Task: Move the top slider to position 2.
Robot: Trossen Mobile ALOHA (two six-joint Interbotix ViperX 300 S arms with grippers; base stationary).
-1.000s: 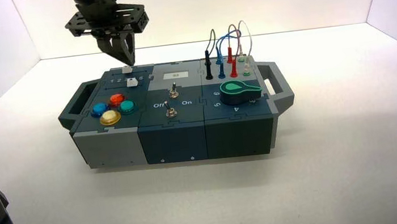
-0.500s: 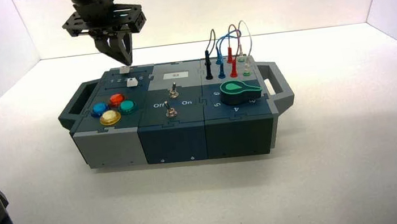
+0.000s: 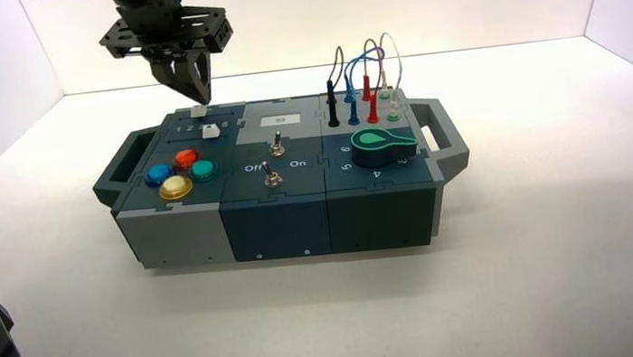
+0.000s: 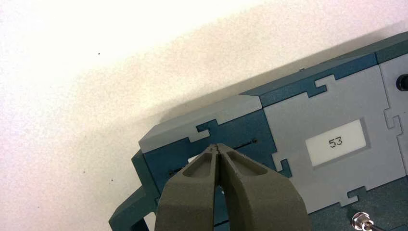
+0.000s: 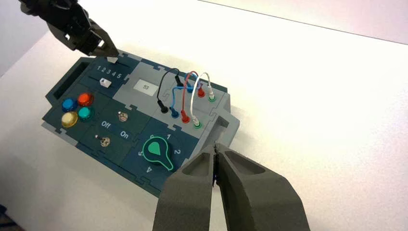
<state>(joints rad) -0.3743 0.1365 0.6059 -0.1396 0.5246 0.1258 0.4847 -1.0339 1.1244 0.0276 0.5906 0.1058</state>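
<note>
Left gripper [image 3: 206, 101], fingers together, is at the right side of the top slider [image 3: 198, 112] on the box's far left panel; contact is unclear. Position 2 [image 5: 103, 70] likely calls for a leftward push. Right gripper [image 5: 215, 146] waits off the box's right end.

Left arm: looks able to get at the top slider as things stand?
Likely yes: the left tool is right at the top slider, and no wire or other part shows in between. The bottom slider sits off to the near side.
</note>
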